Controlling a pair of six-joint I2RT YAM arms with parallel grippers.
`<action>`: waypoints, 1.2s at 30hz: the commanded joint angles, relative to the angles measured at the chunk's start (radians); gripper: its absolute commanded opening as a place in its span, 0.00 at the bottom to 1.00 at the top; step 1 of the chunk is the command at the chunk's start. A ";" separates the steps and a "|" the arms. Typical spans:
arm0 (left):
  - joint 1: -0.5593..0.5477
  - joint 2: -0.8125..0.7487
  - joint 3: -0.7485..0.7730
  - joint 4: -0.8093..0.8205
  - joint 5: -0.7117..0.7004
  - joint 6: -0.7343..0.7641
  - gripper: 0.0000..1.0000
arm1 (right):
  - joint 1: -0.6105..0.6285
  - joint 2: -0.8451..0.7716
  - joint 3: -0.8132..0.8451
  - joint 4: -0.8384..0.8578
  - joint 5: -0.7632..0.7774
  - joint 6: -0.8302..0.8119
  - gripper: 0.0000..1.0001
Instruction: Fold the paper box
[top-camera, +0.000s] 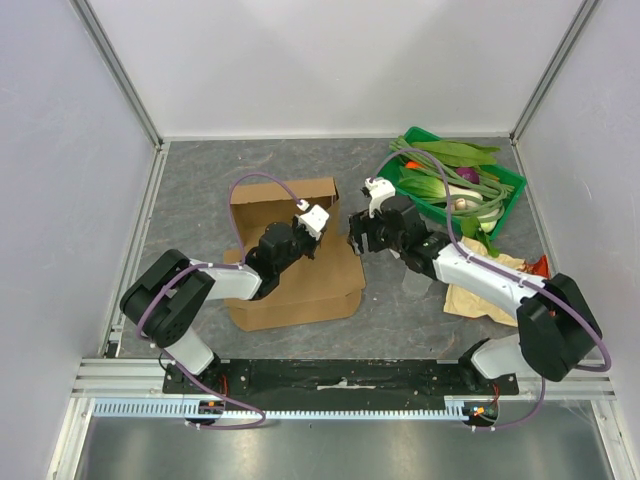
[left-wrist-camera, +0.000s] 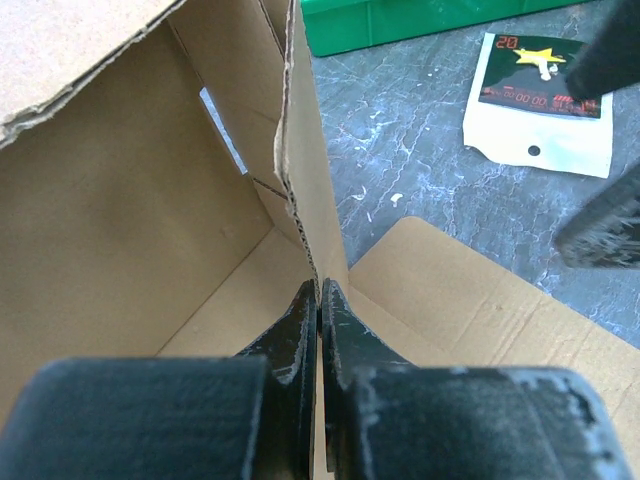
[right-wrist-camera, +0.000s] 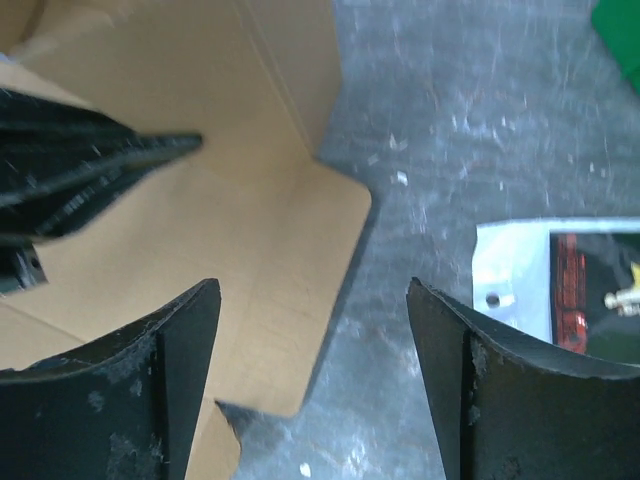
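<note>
Top external view: the paper box (top-camera: 318, 282) sits left of centre on the tabletop (top-camera: 200, 190), half raised. Its far wall is standing and its near panels lie flat.
Left gripper (left-wrist-camera: 320, 295): the jaws are pinched shut on the near end of a thin upright side wall (left-wrist-camera: 305, 150), right on its raw edge.
Right gripper (right-wrist-camera: 312, 288): the jaws are wide apart and holding nothing. They hover over the right-hand flat flap (right-wrist-camera: 270, 260), where it meets bare tabletop.
Weight: I judge it light; one arm could lift or drag the whole blank, so it will skate around unless it is held down.
Stiffness: the panels look rigid across the face, but they hinge freely at the creases and will likely spring back if released.
Surface: plain, dry cardboard, so it should grip well without much squeeze.
Weak spots: the edges are torn and ragged, and hard pinching or twisting could crush the corrugation or rip a tab.
Where to hold: take a panel by its free edge, close to a crease, and pinch across its thickness as the left jaws do now.
Next flap: the rounded right flap is the obvious candidate. Slide one finger under its right edge and swing it up along its fold.
Clutter: a white packet (right-wrist-camera: 560, 285) lies just right of that flap, and a green tray (top-camera: 512, 186) sits far right, well apart.
</note>
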 joint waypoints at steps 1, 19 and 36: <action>0.010 -0.002 0.021 -0.034 0.007 0.024 0.02 | -0.002 0.032 -0.031 0.287 -0.032 -0.033 0.83; 0.035 -0.031 0.031 -0.081 0.021 -0.060 0.10 | 0.001 0.313 0.041 0.646 -0.097 -0.227 0.81; 0.041 -0.261 -0.049 -0.377 -0.143 -0.518 0.18 | 0.000 0.410 0.160 0.649 -0.123 -0.269 0.74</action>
